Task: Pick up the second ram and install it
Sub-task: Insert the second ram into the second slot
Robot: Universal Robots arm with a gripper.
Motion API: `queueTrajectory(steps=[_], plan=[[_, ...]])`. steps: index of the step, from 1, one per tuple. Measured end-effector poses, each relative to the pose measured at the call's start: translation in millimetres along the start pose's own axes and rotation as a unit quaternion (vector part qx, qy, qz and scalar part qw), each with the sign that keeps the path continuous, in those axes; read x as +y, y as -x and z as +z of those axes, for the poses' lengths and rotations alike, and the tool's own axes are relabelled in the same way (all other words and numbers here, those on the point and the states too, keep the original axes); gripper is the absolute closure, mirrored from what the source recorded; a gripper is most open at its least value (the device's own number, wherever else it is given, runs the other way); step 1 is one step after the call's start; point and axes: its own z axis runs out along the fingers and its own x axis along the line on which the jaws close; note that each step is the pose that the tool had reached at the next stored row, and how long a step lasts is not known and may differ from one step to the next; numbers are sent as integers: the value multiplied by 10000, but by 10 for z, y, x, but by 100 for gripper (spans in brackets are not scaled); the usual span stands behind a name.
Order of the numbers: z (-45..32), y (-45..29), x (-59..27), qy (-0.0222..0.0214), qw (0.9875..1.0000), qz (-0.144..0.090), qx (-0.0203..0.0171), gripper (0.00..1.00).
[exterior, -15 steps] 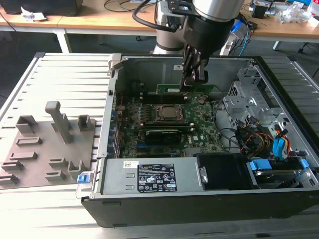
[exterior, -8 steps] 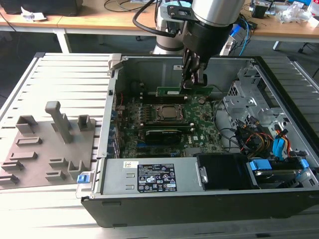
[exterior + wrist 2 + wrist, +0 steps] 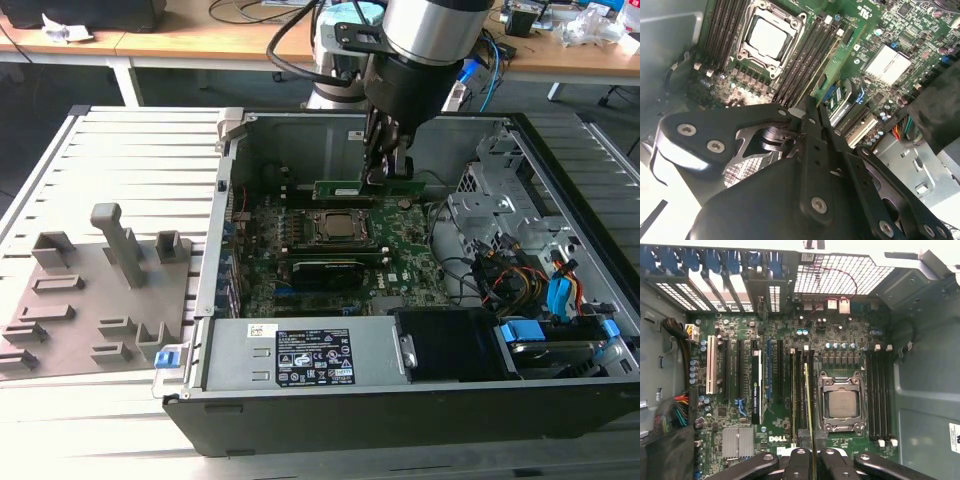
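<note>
My gripper [image 3: 385, 172] hangs inside the open computer case, shut on the second ram [image 3: 365, 190]. That ram is a long green stick, held level well above the motherboard [image 3: 410, 250], over the slots between the CPU socket [image 3: 335, 228] and the expansion card. In the first wrist view the ram [image 3: 809, 405] shows edge-on, running out from my gripper [image 3: 812, 462] over the memory slots beside the socket [image 3: 842, 402]. The second wrist view has the ram [image 3: 847, 52] slanting away from my gripper [image 3: 813, 107] above the slots next to the socket [image 3: 767, 37]. It does not touch a slot.
A black expansion card [image 3: 328, 268] stands in front of the socket. The power supply [image 3: 300, 355] fills the case front, with a drive cage and cables [image 3: 520, 270] at the exterior view's right. A grey fixture plate with blocks [image 3: 100, 290] lies outside the case at the left.
</note>
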Motion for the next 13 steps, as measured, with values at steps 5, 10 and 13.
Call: queueTrajectory(steps=[5,10,13], plan=[[45,-4,-5,0,10000,0,0,86],[82,-8,-9,0,10000,0,0,86],[112,-10,-12,0,10000,0,0,86]])
